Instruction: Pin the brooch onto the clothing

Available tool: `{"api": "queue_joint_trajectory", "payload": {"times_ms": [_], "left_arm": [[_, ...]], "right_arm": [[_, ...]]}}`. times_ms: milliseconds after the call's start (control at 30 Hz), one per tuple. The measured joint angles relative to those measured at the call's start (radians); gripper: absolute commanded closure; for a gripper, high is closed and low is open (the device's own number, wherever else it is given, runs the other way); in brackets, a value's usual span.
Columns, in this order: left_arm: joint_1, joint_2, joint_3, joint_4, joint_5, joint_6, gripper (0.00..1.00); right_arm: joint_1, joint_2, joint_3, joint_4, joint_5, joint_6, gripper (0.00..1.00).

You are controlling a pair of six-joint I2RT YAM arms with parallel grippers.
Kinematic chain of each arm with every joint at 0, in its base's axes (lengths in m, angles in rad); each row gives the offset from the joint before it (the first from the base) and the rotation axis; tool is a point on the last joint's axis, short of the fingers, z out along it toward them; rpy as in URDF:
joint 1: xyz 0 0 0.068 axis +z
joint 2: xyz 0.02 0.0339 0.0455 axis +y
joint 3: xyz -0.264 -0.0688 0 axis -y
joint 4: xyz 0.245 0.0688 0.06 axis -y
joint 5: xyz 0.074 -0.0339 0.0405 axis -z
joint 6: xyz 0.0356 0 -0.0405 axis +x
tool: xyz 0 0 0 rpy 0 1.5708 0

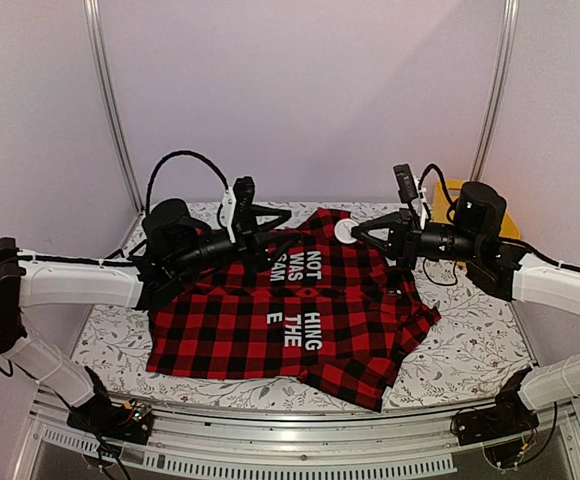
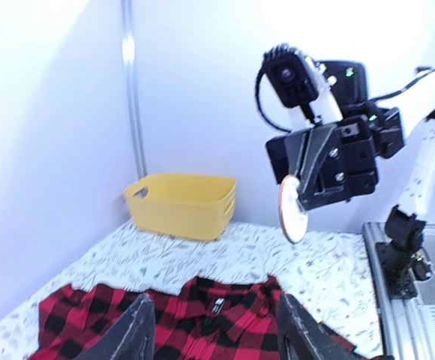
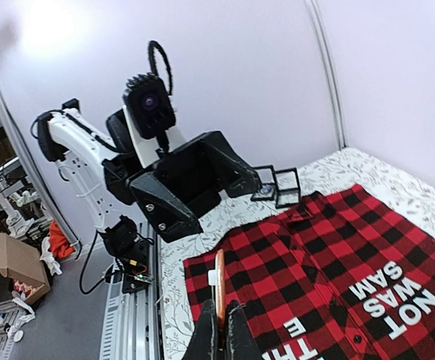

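The red-and-black checked shirt (image 1: 300, 310) lies flat on the table with its white letters facing up; it also shows in the left wrist view (image 2: 202, 319) and the right wrist view (image 3: 330, 262). My right gripper (image 1: 358, 233) is shut on the round white brooch (image 1: 345, 231) and holds it in the air above the shirt's collar end. The brooch shows edge-on between the shut fingers in the right wrist view (image 3: 220, 289) and as a disc in the left wrist view (image 2: 291, 210). My left gripper (image 1: 278, 226) is open and empty (image 2: 214, 334), above the shirt, facing the right gripper.
A yellow basket (image 2: 181, 204) stands at the back right corner of the table, behind the right arm (image 1: 511, 224). The table has a floral cloth (image 1: 470, 350). Metal posts (image 1: 110, 100) and plain walls close the back. Two small black square frames (image 3: 277, 187) show near the shirt's hem.
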Motion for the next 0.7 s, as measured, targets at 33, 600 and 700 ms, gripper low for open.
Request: {"api": "queue_joint_trajectory", "payload": {"times_ms": [33,600,700], "left_arm": [[-0.008,-0.008,-0.005,0.047,0.05,-0.002,0.39],[-0.176,-0.002,0.037,0.169,0.22,-0.114,0.7],[-0.186,0.007,0.052,0.171,0.219,-0.13,0.77]], "right_arm": [[0.02,-0.024,-0.016,0.045,-0.01,-0.001,1.0],[0.185,-0.105,-0.096,0.29,-0.028,-0.087,1.0],[0.194,-0.111,-0.103,0.294,-0.017,-0.093,1.0]]}}
